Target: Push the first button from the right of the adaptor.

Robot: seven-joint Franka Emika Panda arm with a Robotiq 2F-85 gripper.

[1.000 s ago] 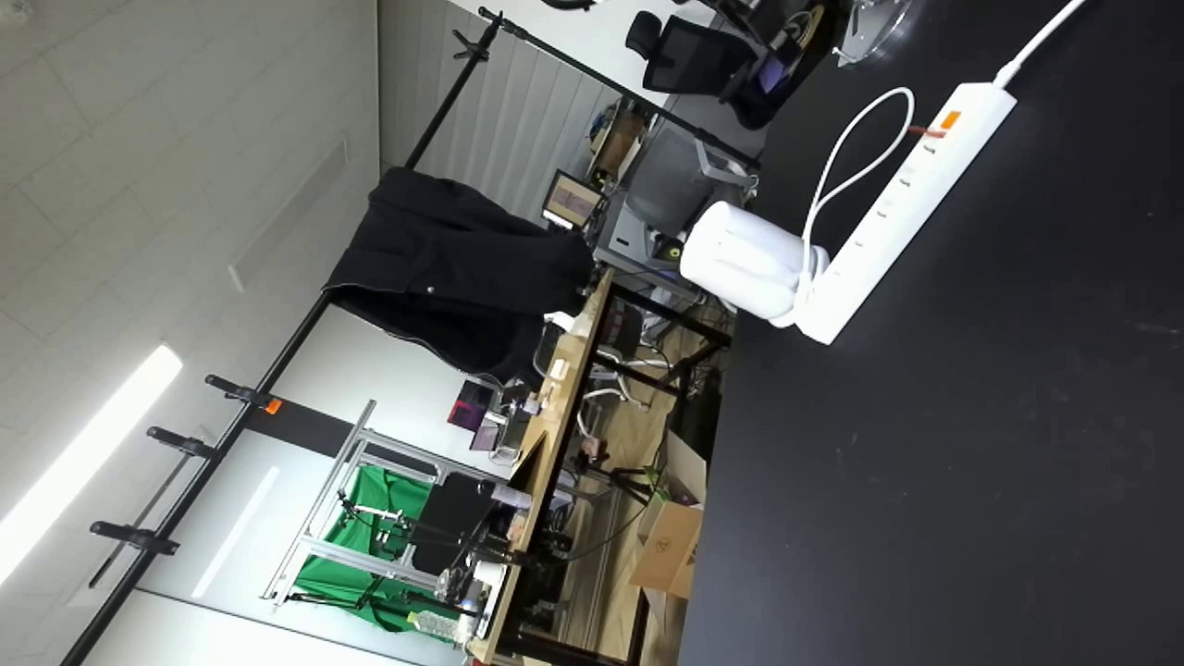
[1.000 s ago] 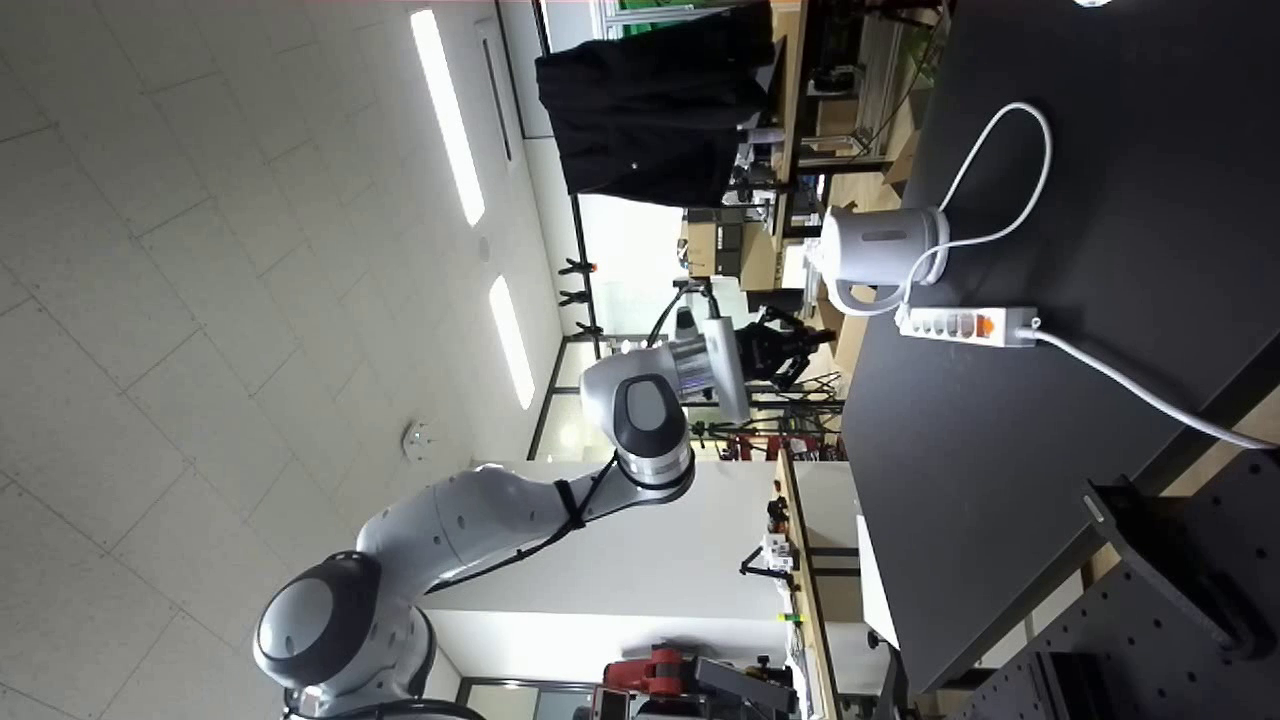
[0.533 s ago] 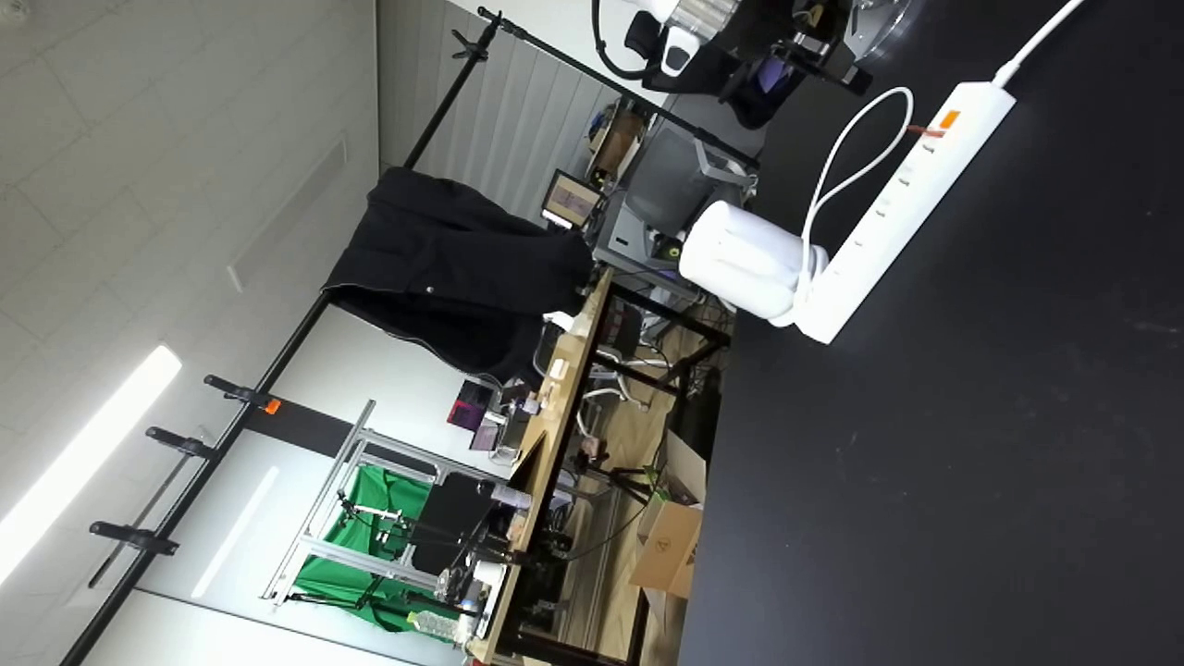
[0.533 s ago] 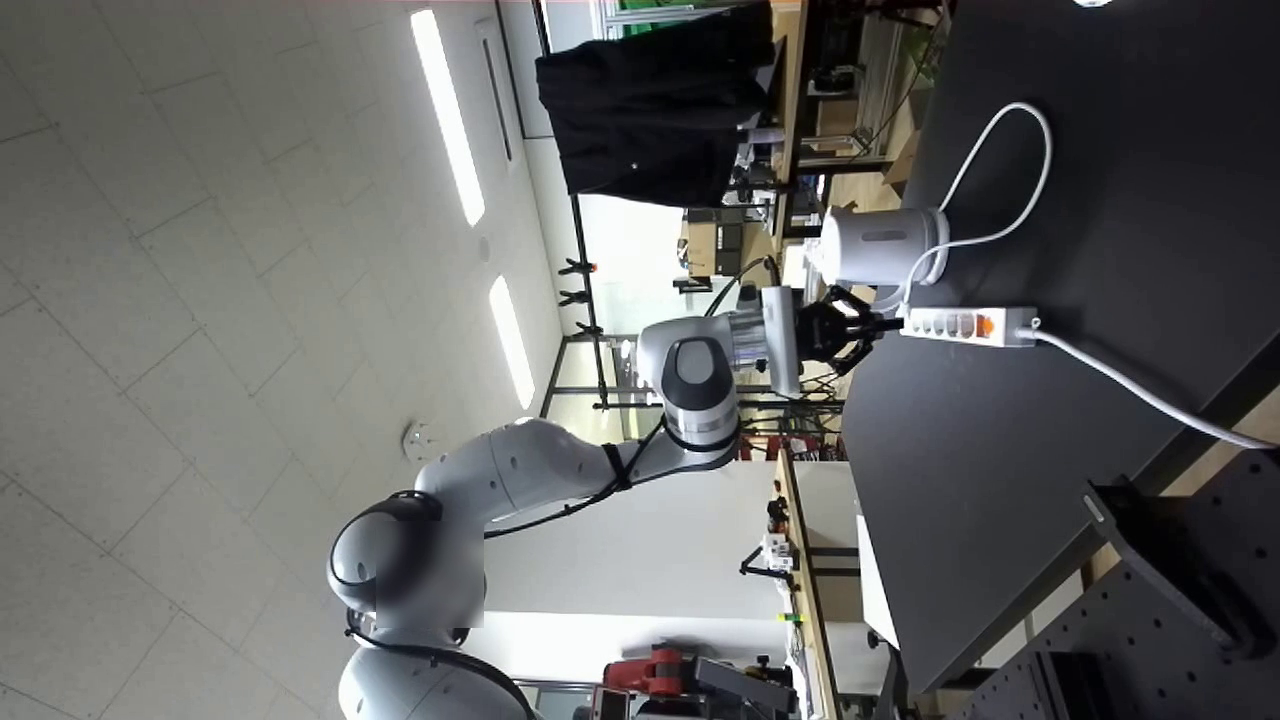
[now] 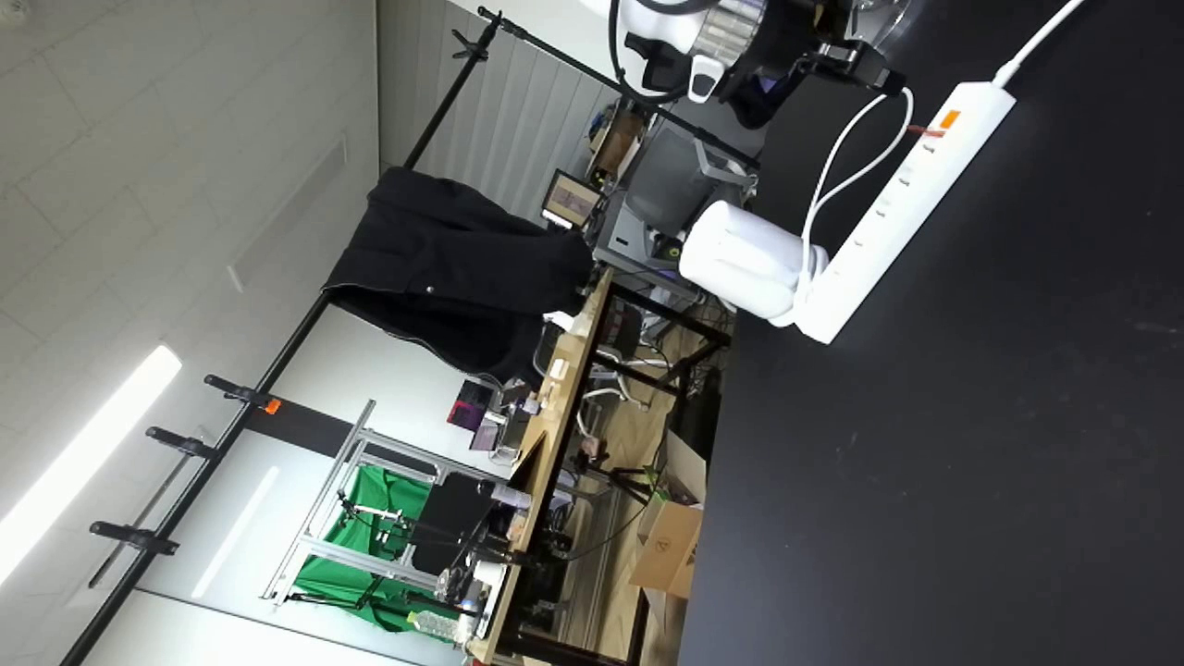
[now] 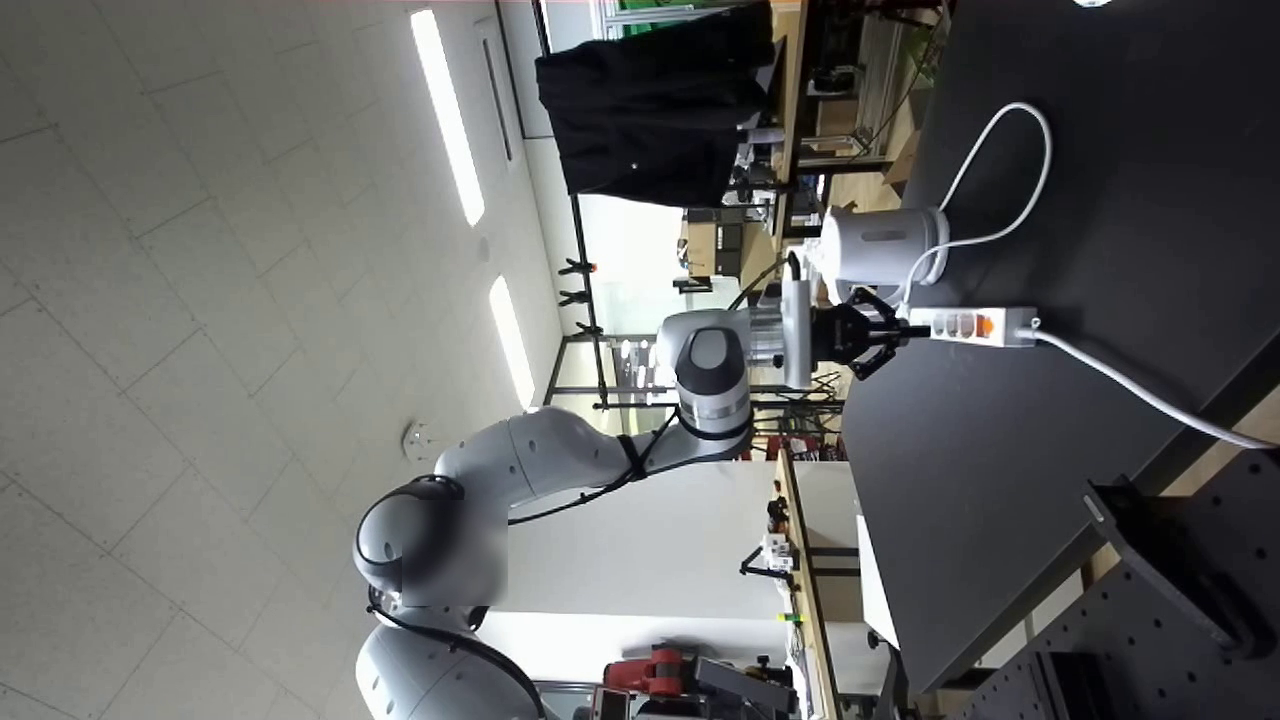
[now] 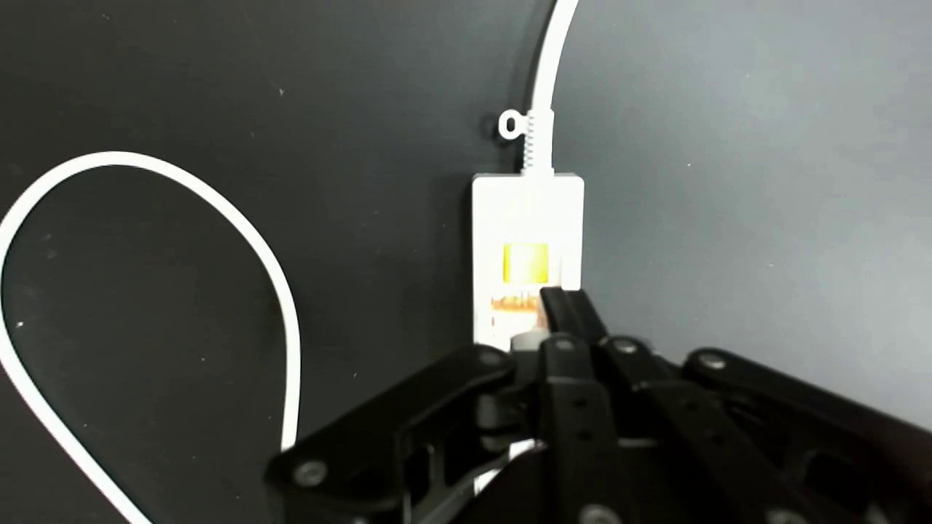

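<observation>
The adaptor is a long white power strip lying on the dark table, seen in both exterior views [image 5: 902,217] [image 6: 1012,328] and in the wrist view [image 7: 531,200]. An orange switch [image 7: 526,263] sits near its cord end; it shows in both exterior views too [image 5: 950,119] [image 6: 986,325]. Several small grey sockets run along the rest. My gripper [image 7: 561,290] is shut and empty, fingertips together. In the wrist view the tips overlap the strip just below the orange switch and hide its lower part. In an exterior view the gripper [image 5: 895,83] appears apart from the strip, above the table.
A white kettle [image 5: 740,259] [image 6: 885,245] stands beside the strip's far end from the cord. Its white cable [image 6: 1045,150] [image 7: 291,349] loops over the table. The strip's thick cord [image 6: 1140,385] [image 7: 557,44] runs off. A clear object [image 5: 874,23] is near the gripper.
The arm has come in toward the adaptor. The gripper was far off one second ago, and has since come mostly down.
</observation>
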